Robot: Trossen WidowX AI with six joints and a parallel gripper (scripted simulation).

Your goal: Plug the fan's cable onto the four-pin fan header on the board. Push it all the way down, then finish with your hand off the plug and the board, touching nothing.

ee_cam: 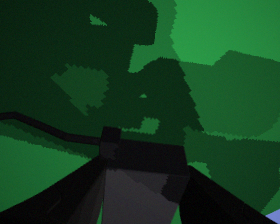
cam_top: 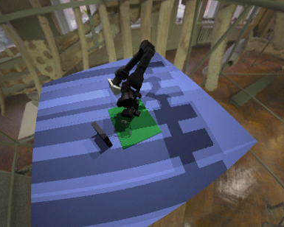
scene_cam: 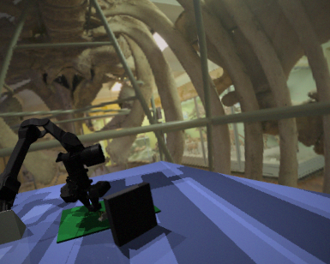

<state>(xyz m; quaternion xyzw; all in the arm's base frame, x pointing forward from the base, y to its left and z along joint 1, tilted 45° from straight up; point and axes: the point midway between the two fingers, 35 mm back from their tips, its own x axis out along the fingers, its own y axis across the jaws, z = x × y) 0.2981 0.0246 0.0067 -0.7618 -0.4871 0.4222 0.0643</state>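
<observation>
A black plug point(ee_cam: 146, 159) lies between the fingertips of my gripper point(ee_cam: 143, 170) point(cam_top: 126, 116) point(scene_cam: 93, 209) in the wrist view. The fingers are shut on its two sides, low over the green board point(ee_cam: 221, 30) point(cam_top: 147, 127) point(scene_cam: 70, 227). The thin dark cable point(ee_cam: 41, 126) leaves the plug's far left corner and runs left. A small pale part point(cam_top: 124, 121) point(scene_cam: 102, 217) on the board beside the gripper looks like the header, but its pins are too small to make out. The header is not in the wrist view. The plug is hidden in the top and exterior views.
The black square fan point(cam_top: 102, 134) point(scene_cam: 132, 214) stands upright beside the board. A thin cable loop point(cam_top: 130, 131) lies over the board between the fan and the gripper. The board lies on a blue table point(cam_top: 101, 199) point(scene_cam: 229, 223) with striped shadows.
</observation>
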